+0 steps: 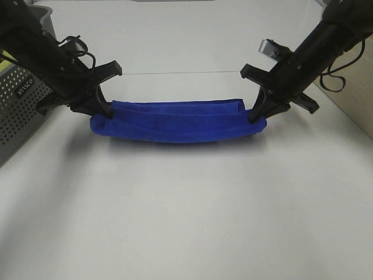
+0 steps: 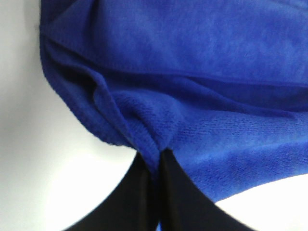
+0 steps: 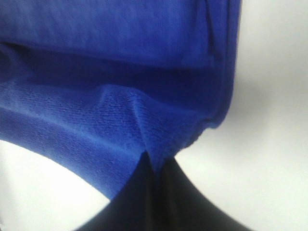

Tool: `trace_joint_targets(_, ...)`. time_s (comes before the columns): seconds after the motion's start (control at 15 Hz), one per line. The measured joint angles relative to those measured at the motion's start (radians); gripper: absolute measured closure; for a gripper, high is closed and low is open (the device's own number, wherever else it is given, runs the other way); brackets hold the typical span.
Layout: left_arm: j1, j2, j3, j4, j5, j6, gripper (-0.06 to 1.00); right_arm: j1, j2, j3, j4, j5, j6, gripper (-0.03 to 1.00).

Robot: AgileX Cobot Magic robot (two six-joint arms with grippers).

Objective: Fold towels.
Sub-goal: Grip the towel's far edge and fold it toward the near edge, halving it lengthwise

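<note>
The black right tool (image 3: pixel 155 166) pinches the blue towel (image 3: pixel 120 72). Its two fingers (image 3: pixel 134 202) are pressed close together, with a bit of cloth squeezed between the tips. The towel bunches into a small ridge there. Folded layers lie behind it. The white worktop (image 3: pixel 269 144) shows on both sides.

Open desk (image 1: pixel 186 221) all along the near side, free for passing. Blocked across the middle by towel (image 1: pixel 178 122), pinched at its ends by left pincer (image 1: pixel 105 115) and right pincer (image 1: pixel 256 116). Hemmed at far left by bin (image 1: pixel 14 99), close beside that arm.
</note>
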Motion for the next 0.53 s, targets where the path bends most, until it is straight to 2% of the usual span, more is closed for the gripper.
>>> trace_joint_targets(0.2, 0.001, 0.079, -0.144, 0.0, -0.051, -0.013, 0.91, 0.0, 0.124, -0.229, -0.023, 0.031, 0.031, 0.97)
trace_joint_targets(0.53, 0.001, 0.197, -0.256, 0.0, -0.173, -0.013, 0.91, -0.001, 0.264, -0.419, -0.045, 0.012, 0.054, 0.97)
